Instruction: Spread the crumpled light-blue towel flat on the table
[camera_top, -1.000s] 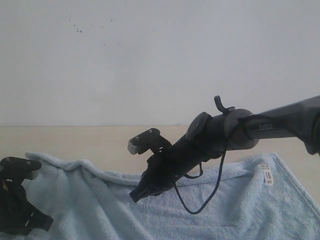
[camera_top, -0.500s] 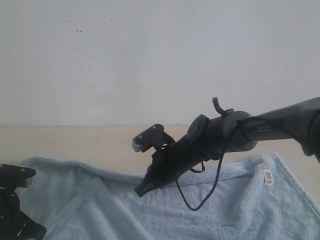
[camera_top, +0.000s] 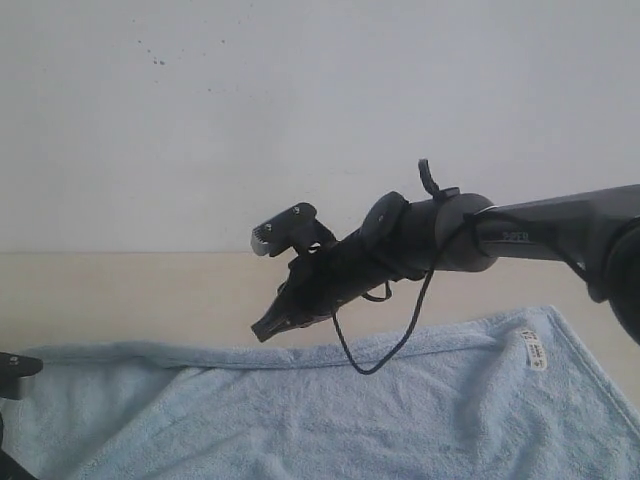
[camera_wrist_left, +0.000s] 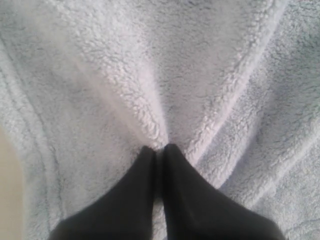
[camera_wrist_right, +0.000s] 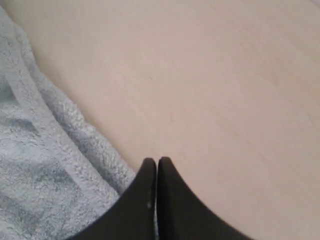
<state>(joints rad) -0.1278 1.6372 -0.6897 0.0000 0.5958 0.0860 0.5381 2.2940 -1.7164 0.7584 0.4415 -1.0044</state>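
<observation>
The pale light-blue towel lies across the beige table, its far hem nearly straight and its white label near the right corner. My right gripper hangs shut and empty just above that far hem. In the right wrist view its tips sit over bare table beside the towel's edge. My left gripper is shut on a pinch of towel, with folds fanning out from the tips. Only a bit of the left arm shows in the exterior view.
A plain white wall stands behind the table. A black cable loop dangles from the right arm over the towel. A strip of bare table runs between the towel's far hem and the wall.
The right gripper has risen off the towel toward the far edge. The left arm has moved left, almost out of view, and the towel's raised left fold has flattened.
</observation>
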